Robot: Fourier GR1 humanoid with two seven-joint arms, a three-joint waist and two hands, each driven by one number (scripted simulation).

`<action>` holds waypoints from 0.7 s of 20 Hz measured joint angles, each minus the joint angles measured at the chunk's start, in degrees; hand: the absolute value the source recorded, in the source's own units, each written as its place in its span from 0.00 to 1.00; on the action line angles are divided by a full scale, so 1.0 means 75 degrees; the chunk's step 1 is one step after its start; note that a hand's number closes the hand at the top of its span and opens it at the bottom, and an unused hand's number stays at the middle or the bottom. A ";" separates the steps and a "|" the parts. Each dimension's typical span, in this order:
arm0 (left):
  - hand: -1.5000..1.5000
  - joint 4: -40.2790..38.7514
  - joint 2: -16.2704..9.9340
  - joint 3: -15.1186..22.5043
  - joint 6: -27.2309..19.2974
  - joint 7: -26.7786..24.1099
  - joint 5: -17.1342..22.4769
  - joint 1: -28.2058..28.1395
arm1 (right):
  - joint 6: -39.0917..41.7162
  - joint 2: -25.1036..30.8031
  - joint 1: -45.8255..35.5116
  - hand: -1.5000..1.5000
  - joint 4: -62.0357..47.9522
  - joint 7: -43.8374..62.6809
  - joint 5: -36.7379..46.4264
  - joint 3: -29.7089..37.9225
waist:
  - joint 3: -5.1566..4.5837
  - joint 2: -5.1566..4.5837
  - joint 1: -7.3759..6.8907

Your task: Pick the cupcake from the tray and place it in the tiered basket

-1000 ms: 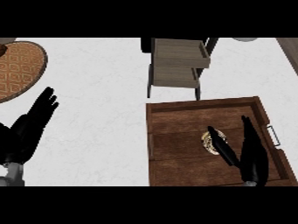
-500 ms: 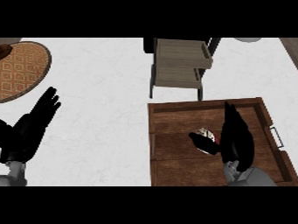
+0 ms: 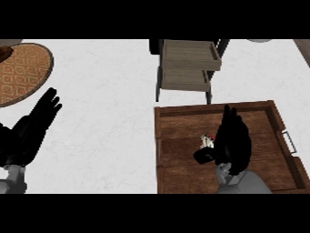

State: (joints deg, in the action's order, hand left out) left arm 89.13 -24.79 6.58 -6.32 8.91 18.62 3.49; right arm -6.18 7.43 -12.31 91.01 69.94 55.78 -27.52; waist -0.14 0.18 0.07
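white counter (image 3: 110,91) with a brown tray (image 3: 184,177) near the front and the tiered basket (image 3: 187,66) behind it. grabbing step now; next, lift and carry up to the basket. right hand (image 3: 230,143) curled on the cupcake (image 3: 207,141), mid tray. left hand (image 3: 26,134) spread flat, resting, holding nothing.

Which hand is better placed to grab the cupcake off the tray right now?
Right. The right hand is already over the tray, against the cupcake; the left hand rests open far across the counter.
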 measured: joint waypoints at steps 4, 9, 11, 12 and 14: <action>0.50 -0.0022 0.0084 -0.0039 0.0053 0.0001 -0.0034 0.0040 | 0.0191 -0.0331 0.0121 0.00 -0.0253 -0.0104 0.0494 0.0169 | 0.0008 -0.0011 -0.0003; 0.50 0.0005 0.0178 -0.0077 0.0089 0.0033 -0.0124 0.0027 | 0.0308 -0.0516 0.0386 0.00 -0.0386 -0.0283 0.1202 0.0474 | 0.0010 -0.0006 -0.0001; 0.50 -0.0161 0.0299 -0.0054 0.0085 -0.0095 -0.0234 0.0041 | 0.0348 -0.0618 0.0405 0.00 -0.0445 -0.0351 0.1428 0.0608 | 0.0001 0.0006 0.0003; 0.50 -0.0131 0.0260 -0.0130 0.0115 -0.0051 -0.0215 0.0032 | 0.0366 -0.0636 0.0408 0.00 -0.0473 -0.0417 0.1469 0.0739 | 0.0000 0.0010 -0.0004; 0.50 -0.0076 0.0367 -0.0095 0.0081 -0.0053 -0.0292 -0.0011 | 0.0435 -0.0726 0.0516 0.00 -0.0414 -0.0459 0.1624 0.0832 | -0.0003 0.0018 -0.0005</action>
State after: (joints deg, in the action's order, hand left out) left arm 88.56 -22.04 5.87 -5.72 8.51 16.43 3.41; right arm -2.92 1.99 -8.44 87.90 66.50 67.96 -21.28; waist -0.16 0.32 0.03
